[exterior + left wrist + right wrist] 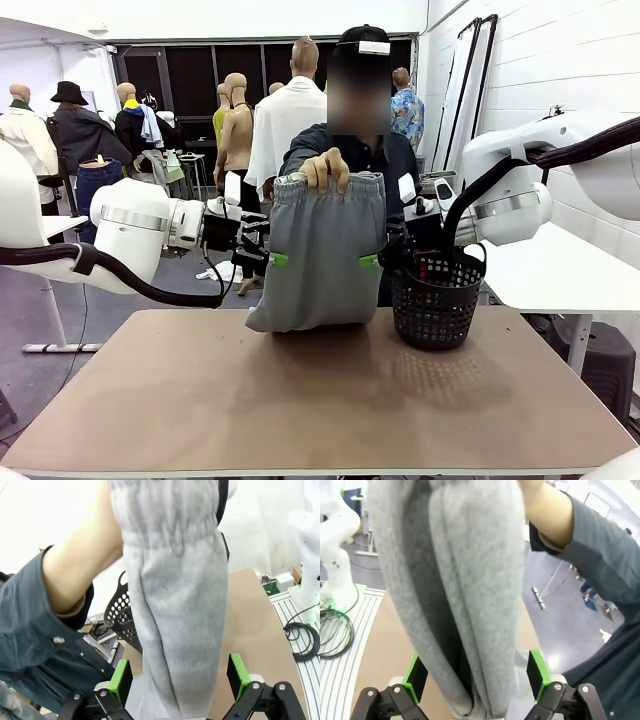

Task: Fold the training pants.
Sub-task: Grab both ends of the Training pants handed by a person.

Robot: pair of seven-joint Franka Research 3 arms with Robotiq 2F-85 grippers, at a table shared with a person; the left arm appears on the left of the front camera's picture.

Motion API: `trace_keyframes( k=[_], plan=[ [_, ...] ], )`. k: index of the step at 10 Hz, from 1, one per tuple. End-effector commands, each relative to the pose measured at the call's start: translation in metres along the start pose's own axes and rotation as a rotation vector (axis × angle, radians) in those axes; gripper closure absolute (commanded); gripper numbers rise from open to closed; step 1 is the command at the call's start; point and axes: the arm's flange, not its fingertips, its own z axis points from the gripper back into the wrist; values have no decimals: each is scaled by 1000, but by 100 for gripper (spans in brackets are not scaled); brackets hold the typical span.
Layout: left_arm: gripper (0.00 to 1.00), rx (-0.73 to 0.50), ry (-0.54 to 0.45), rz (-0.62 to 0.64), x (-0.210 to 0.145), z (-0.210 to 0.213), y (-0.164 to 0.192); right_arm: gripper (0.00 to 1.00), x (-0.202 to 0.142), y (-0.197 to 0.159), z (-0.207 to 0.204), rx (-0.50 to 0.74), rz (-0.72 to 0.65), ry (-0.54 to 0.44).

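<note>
A person across the table holds up the light grey training pants (318,250) by the waistband with one hand (327,168). The pants hang doubled, and their lower end rests on the table (300,400). My left gripper (268,258) stands open at the pants' left edge and my right gripper (380,260) stands open at their right edge. In the left wrist view the pants (175,605) hang between the spread green pads (120,680) of the left gripper (179,680). In the right wrist view the pants (465,580) likewise hang between the green pads (537,672) of the right gripper (476,680); contact is unclear.
A black mesh basket (437,295) stands on the table just right of the pants, under my right arm, and appears behind the cloth as the basket (122,615). The person's forearm (80,575) reaches close above my grippers. The near half of the table is bare.
</note>
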Motion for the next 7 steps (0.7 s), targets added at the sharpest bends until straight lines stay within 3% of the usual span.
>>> trace_keyframes(
  k=[1,7],
  plan=[
    [0,18,-58,12,0,-1,6,0,4,-1,-1,-2,19,-70],
    [0,-27,-146,30,9,-10,7,0,16,-5,-1,-14,6,-170]
  ],
)
